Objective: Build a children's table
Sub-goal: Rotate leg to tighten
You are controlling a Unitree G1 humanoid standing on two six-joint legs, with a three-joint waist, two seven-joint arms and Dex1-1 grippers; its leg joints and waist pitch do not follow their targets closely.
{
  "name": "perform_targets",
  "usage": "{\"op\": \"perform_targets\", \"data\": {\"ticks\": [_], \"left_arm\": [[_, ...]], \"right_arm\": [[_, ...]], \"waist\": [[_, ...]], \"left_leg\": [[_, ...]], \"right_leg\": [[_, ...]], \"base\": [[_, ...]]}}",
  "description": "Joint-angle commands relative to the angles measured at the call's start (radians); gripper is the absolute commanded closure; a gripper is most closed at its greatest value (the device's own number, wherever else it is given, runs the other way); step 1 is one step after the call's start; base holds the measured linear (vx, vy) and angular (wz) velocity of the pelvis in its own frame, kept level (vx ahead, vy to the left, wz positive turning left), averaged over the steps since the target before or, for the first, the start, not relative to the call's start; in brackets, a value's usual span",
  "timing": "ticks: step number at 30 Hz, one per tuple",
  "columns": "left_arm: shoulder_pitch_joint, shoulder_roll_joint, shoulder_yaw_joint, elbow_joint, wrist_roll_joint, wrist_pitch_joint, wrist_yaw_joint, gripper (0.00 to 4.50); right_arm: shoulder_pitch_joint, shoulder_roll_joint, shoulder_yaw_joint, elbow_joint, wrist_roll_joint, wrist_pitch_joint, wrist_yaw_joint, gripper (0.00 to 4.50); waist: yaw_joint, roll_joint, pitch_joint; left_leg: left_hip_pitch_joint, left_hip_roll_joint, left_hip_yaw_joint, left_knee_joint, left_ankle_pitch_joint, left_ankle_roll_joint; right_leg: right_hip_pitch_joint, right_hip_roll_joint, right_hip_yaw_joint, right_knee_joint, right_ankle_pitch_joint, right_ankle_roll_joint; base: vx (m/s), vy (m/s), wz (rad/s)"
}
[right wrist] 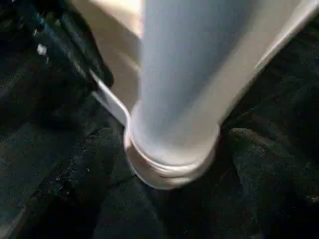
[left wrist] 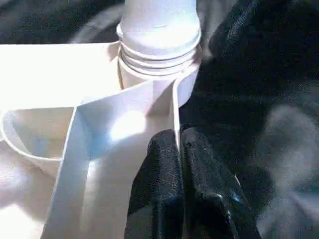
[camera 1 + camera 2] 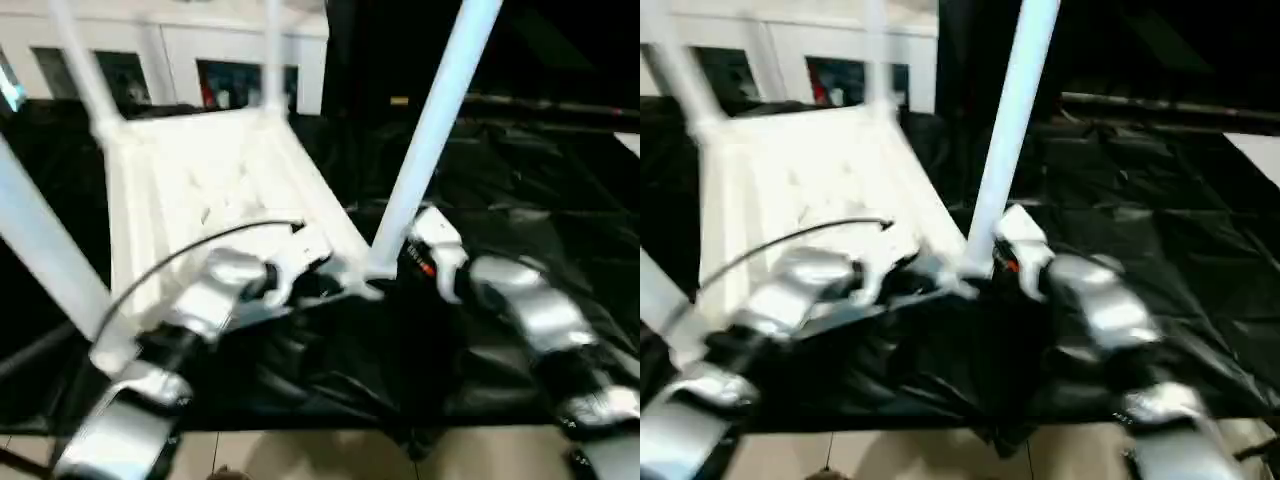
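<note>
Now left gripper (image 2: 179, 149) pinched on tabletop (image 3: 190, 180) rim — right gripper (image 1: 169, 159) wide, straddling near-right leg (image 3: 430, 130).

Head stereo pair looking down over both forearms, each wrist camera close on the same corner socket (image 2: 159, 64)

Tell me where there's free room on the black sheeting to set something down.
Free: the black sheeting right of the near leg, beyond the right tool. Crowded: the near corner of the upturned tabletop, where the left tool pinches its rim.
</note>
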Motion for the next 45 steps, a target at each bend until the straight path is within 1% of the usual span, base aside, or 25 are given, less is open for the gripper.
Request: {"op": "perform_targets", "data": {"ticks": [1, 5, 10, 11, 14, 15, 19, 21, 23, 24, 25, 27, 29, 30, 32, 33, 34, 35, 36, 38, 40, 41, 43, 44, 45], "left_arm": [[0.013, -0.003, -0.057, -0.046, -0.018, -0.017, -0.093, 4.50], [0.034, 0.031, -0.078, -0.103, -0.045, 0.007, -0.176, 4.50], [0.036, 0.035, -0.070, -0.105, -0.047, -0.004, -0.179, 4.50], [0.036, 0.035, -0.068, -0.104, -0.047, -0.006, -0.181, 4.50], [0.036, 0.036, -0.065, -0.103, -0.046, -0.012, -0.180, 4.50], [0.038, 0.039, -0.064, -0.109, -0.048, -0.009, -0.181, 4.50], [0.043, 0.042, -0.063, -0.115, -0.050, -0.006, -0.182, 4.50], [0.044, 0.042, -0.062, -0.114, -0.050, -0.007, -0.181, 4.50], [0.045, 0.041, -0.061, -0.113, -0.050, -0.007, -0.180, 4.50], [0.046, 0.040, -0.059, -0.113, -0.051, -0.007, -0.179, 4.50], [0.046, 0.040, -0.058, -0.113, -0.052, -0.006, -0.178, 4.50], [0.045, 0.027, -0.046, -0.101, -0.048, -0.012, -0.143, 4.50], [0.035, 0.006, -0.033, -0.071, -0.031, -0.027, -0.078, 4.50], [0.035, 0.006, -0.033, -0.071, -0.031, -0.027, -0.078, 4.50], [0.013, -0.026, -0.021, -0.020, -0.001, -0.025, 0.022, 4.50], [0.005, -0.041, -0.019, -0.001, 0.010, -0.015, 0.060, 4.50], [-0.009, -0.080, -0.014, 0.029, 0.023, 0.007, 0.131, 4.50], [-0.014, -0.092, -0.013, 0.036, 0.025, 0.015, 0.151, 4.50], [-0.014, -0.092, -0.013, 0.036, 0.025, 0.015, 0.151, 4.50], [-0.031, -0.148, -0.005, 0.064, 0.033, 0.045, 0.233, 4.50], [-0.044, -0.199, -0.005, 0.084, 0.042, 0.069, 0.295, 4.50], [-0.048, -0.223, -0.011, 0.089, 0.048, 0.077, 0.313, 4.50], [-0.052, -0.244, -0.017, 0.094, 0.053, 0.083, 0.329, 4.50], [-0.061, -0.278, -0.030, 0.111, 0.066, 0.081, 0.341, 4.50], [-0.061, -0.278, -0.030, 0.111, 0.066, 0.081, 0.341, 4.50]], "right_arm": [[0.008, -0.020, 0.025, -0.042, 0.012, 0.015, 0.046, 0.66], [0.016, -0.021, 0.029, -0.052, 0.018, 0.023, 0.059, 0.66], [0.012, -0.005, 0.040, -0.047, 0.011, 0.026, 0.062, 0.66], [0.012, -0.006, 0.041, -0.048, 0.011, 0.029, 0.066, 0.81], [0.012, -0.007, 0.045, -0.051, 0.011, 0.032, 0.074, 0.81], [0.012, -0.006, 0.045, -0.053, 0.016, 0.036, 0.079, 1.09], [0.012, 0.003, 0.038, -0.061, 0.033, 0.049, 0.086, 1.27], [0.015, 0.006, 0.037, -0.063, 0.037, 0.052, 0.088, 1.53], [0.020, 0.008, 0.035, -0.067, 0.040, 0.055, 0.088, 1.65], [0.024, 0.011, 0.033, -0.071, 0.044, 0.057, 0.087, 1.68], [0.027, 0.012, 0.032, -0.073, 0.047, 0.059, 0.086, 1.76], [0.033, 0.030, 0.020, -0.067, 0.047, 0.060, 0.053, 1.79], [0.025, 0.066, 0.001, -0.019, 0.020, 0.041, -0.044, 1.80], [0.025, 0.066, 0.001, -0.019, 0.020, 0.041, -0.044, 1.80], [0.000, 0.119, -0.033, 0.071, -0.013, 0.038, -0.200, 1.80], [-0.009, 0.147, -0.056, 0.103, -0.009, 0.046, -0.261, 1.81], [-0.027, 0.204, -0.100, 0.152, 0.005, 0.064, -0.372, 1.82], [-0.032, 0.221, -0.112, 0.165, 0.008, 0.067, -0.406, 1.82], [-0.032, 0.221, -0.112, 0.165, 0.008, 0.067, -0.406, 1.82], [-0.055, 0.283, -0.153, 0.203, 0.018, 0.084, -0.523, 1.82], [-0.077, 0.338, -0.176, 0.237, 0.019, 0.084, -0.617, 1.82], [-0.086, 0.362, -0.171, 0.247, 0.010, 0.077, -0.644, 1.82], [-0.093, 0.382, -0.163, 0.253, 0.002, 0.073, -0.661, 1.82], [-0.107, 0.420, -0.129, 0.264, -0.024, 0.052, -0.656, 1.82], [-0.107, 0.420, -0.129, 0.264, -0.024, 0.052, -0.656, 1.82]], "waist": [[-0.003, 0.003, -0.065], [-0.005, 0.004, -0.065], [-0.006, 0.001, -0.064], [-0.006, 0.002, -0.064], [-0.006, -0.001, -0.066], [-0.006, -0.001, -0.066], [-0.007, 0.001, -0.066], [-0.007, 0.001, -0.065], [-0.008, 0.001, -0.066], [-0.008, 0.004, -0.067], [-0.009, 0.003, -0.067], [-0.008, 0.004, -0.067], [-0.010, 0.004, -0.066], [-0.014, 0.005, -0.064], [-0.020, 0.003, -0.062], [-0.024, 0.005, -0.061], [-0.035, 0.011, -0.061], [-0.036, 0.010, -0.063], [-0.038, 0.009, -0.064], [-0.046, 0.012, -0.061], [-0.052, 0.016, -0.064], [-0.052, 0.014, -0.064], [-0.053, 0.016, -0.064], [-0.054, 0.017, -0.065], [-0.056, 0.017, -0.064]], "left_leg": [[0.009, -0.001, 0.016, -0.064, -0.294, 0.026], [0.009, 0.000, 0.018, -0.063, -0.289, 0.021], [0.010, -0.002, 0.017, -0.064, -0.304, 0.012], [0.010, -0.001, 0.017, -0.064, -0.301, 0.012], [0.008, -0.002, 0.017, -0.063, -0.277, 0.017], [0.008, -0.002, 0.017, -0.063, -0.274, 0.017], [0.008, -0.002, 0.018, -0.062, -0.277, 0.019], [0.008, -0.002, 0.017, -0.063, -0.279, 0.017], [0.008, -0.002, 0.017, -0.062, -0.277, 0.016], [0.009, -0.002, 0.017, -0.062, -0.274, 0.015], [0.008, -0.002, 0.018, -0.062, -0.270, 0.016], [0.009, -0.002, 0.018, -0.062, -0.267, 0.016], [0.007, -0.003, 0.018, -0.062, -0.272, 0.012], [0.006, -0.005, 0.017, -0.063, -0.289, 0.003], [0.006, -0.008, 0.015, -0.065, -0.323, -0.012], [0.006, -0.008, 0.013, -0.066, -0.335, -0.017], [0.009, -0.011, 0.008, -0.066, -0.377, -0.037], [0.011, -0.011, 0.006, -0.065, -0.381, -0.038], [0.011, -0.012, 0.007, -0.064, -0.379, -0.037], [0.009, -0.012, 0.006, -0.065, -0.389, -0.029], [0.013, -0.013, 0.007, -0.063, -0.398, -0.028], [0.011, -0.013, 0.007, -0.064, -0.387, -0.027], [0.010, -0.013, 0.008, -0.064, -0.389, -0.020], [0.009, -0.013, 0.008, -0.064, -0.387, -0.018], [0.008, -0.013, 0.009, -0.064, -0.388, -0.018]], "right_leg": [[0.055, -0.028, 0.027, -0.065, -0.264, -0.185], [0.053, -0.028, 0.028, -0.061, -0.247, -0.199], [0.052, -0.029, 0.028, -0.066, -0.299, -0.178], [0.052, -0.029, 0.028, -0.065, -0.297, -0.178], [0.054, -0.028, 0.028, -0.062, -0.267, -0.182], [0.054, -0.028, 0.028, -0.061, -0.264, -0.184], [0.054, -0.029, 0.028, -0.062, -0.269, -0.184], [0.054, -0.028, 0.028, -0.062, -0.273, -0.183], [0.053, -0.027, 0.028, -0.062, -0.268, -0.184], [0.054, -0.028, 0.028, -0.060, -0.260, -0.187], [0.054, -0.027, 0.028, -0.060, -0.248, -0.191], [0.055, -0.027, 0.028, -0.060, -0.241, -0.192], [0.054, -0.027, 0.028, -0.060, -0.250, -0.190], [0.053, -0.027, 0.026, -0.065, -0.281, -0.181], [0.050, -0.027, 0.024, -0.073, -0.361, -0.156], [0.049, -0.028, 0.023, -0.074, -0.389, -0.148], [0.047, -0.030, 0.018, -0.083, -0.477, -0.117], [0.046, -0.030, 0.016, -0.087, -0.489, -0.110], [0.045, -0.031, 0.017, -0.088, -0.485, -0.108], [0.044, -0.026, 0.017, -0.088, -0.467, -0.113], [0.039, -0.026, 0.017, -0.090, -0.465, -0.119], [0.043, -0.024, 0.018, -0.088, -0.439, -0.124], [0.043, -0.022, 0.017, -0.088, -0.421, -0.129], [0.044, -0.023, 0.018, -0.087, -0.407, -0.133], [0.042, -0.022, 0.019, -0.087, -0.406, -0.133]], "base": [[0.000, 0.000, 0.00], [0.000, 0.000, 0.00], [0.000, 0.000, 0.00], [0.000, 0.000, 0.00], [0.000, 0.000, 0.00], [0.000, 0.000, 0.00], [0.000, 0.000, 0.00], [0.000, 0.000, 0.00], [0.000, 0.000, 0.00], [0.000, 0.000, 0.00], [0.000, 0.000, 0.00], [0.000, 0.000, 0.00], [0.000, 0.000, 0.00], [0.000, 0.000, 0.00], [0.000, 0.000, 0.00], [0.000, 0.000, 0.00], [0.000, 0.000, 0.00], [0.000, 0.000, 0.00], [0.000, 0.000, 0.00], [0.000, 0.000, 0.00], [0.000, 0.000, 0.00], [0.000, 0.000, 0.00], [0.000, 0.000, 0.00], [0.000, 0.000, 0.00], [0.000, 0.000, 0.00]]}}
